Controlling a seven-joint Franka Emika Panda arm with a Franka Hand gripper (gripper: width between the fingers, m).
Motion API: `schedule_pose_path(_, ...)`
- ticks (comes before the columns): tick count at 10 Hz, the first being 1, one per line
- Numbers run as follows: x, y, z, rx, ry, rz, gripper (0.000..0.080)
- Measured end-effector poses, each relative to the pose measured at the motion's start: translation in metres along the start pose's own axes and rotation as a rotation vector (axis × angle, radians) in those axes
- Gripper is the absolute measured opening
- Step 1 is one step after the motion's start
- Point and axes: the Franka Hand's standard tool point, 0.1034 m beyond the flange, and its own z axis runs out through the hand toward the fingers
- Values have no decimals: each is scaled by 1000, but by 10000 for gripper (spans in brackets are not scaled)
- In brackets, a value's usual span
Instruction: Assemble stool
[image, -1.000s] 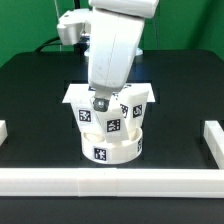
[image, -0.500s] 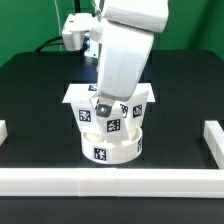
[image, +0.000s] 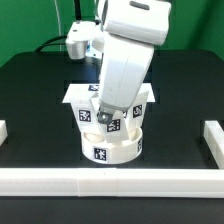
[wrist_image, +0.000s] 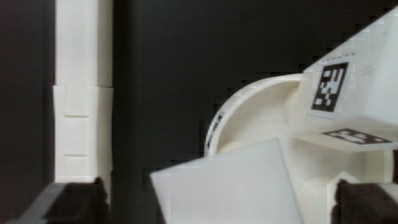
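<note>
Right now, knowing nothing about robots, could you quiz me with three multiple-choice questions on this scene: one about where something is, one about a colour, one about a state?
1. Where is the round seat?
A) on the table, below the arm
B) hanging off the table's edge
C) in a far corner of the table

2. What colour is the table top?
A) white
B) black
C) wooden brown

3. How are the legs placed?
A) lying loose on the table
B) rising from the seat
C) stacked in a pile beside the seat

Answers:
1 A: the seat rests mid-table with the arm directly above it.
2 B: the surface around the white parts is black.
3 B: the tagged legs stick up from the top of the seat.
</note>
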Motion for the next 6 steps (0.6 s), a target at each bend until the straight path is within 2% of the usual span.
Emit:
schedule_pose_path(1, -1, 0, 0, 0, 0, 1, 559)
schedule_pose_path(2, -1, 0, 0, 0, -1, 2, 381)
schedule_pose_path(3, -2, 0, 0, 0, -1, 6, 338)
schedule_pose_path(6, -5, 0, 0, 5, -2, 132, 338)
